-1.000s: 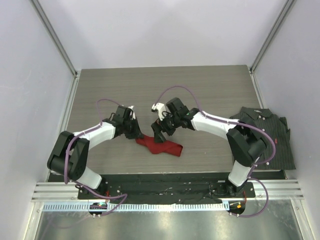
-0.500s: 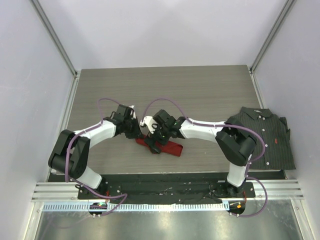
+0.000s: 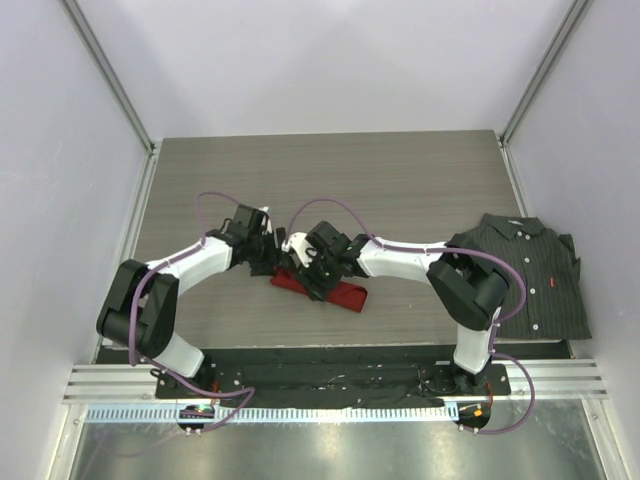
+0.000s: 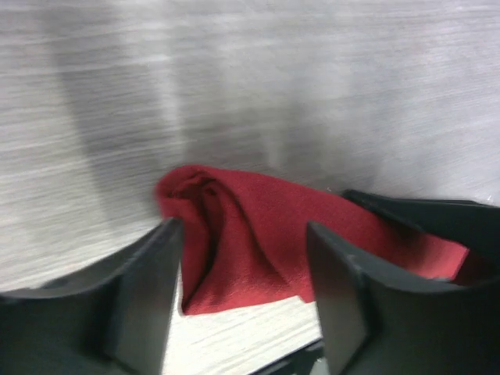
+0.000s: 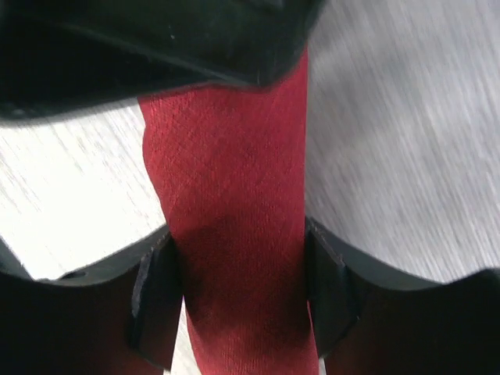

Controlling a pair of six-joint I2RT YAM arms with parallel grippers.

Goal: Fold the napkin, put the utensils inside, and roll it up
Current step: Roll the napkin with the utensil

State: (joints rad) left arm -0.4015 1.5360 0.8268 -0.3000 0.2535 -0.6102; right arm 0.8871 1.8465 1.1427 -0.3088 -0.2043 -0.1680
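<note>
Surface: grey wood-grain table (image 3: 400,180), matt, with the grain running from 9 to 3 o'clock in the top view.
Room: plain white walls (image 3: 320,60) on three sides, with a slanted metal post (image 3: 110,75) at each far corner. A black base strip (image 3: 330,365) and a ribbed aluminium rail (image 3: 330,385) lie along the 6 o'clock edge.
Napkin: the napkin (image 3: 345,297) is deep red, plain woven cloth, gathered into a narrow roll. It lies on the table just on the 6 o'clock side of centre, with its long axis running from 10 to 4 o'clock. The 10 o'clock end (image 4: 250,234) is rounded and creased; the mid-length (image 5: 234,180) is smooth and even.
Left gripper: the left gripper (image 3: 264,264) is at the roll's 10 o'clock end. Its jaws stand well apart (image 4: 241,234) and the cloth lies loose between them, with nothing gripped.
Right gripper: the right gripper (image 3: 316,282) is over the roll's middle. It straddles the roll crosswise (image 5: 238,242), with both fingers pressed against the sides of the cloth.
Other item: a dark pinstriped button-up shirt (image 3: 530,275) lies flat at 4 o'clock, well apart from the napkin.
Writing: there is a small red mark (image 3: 528,293) on the shirt front, too small to read.
</note>
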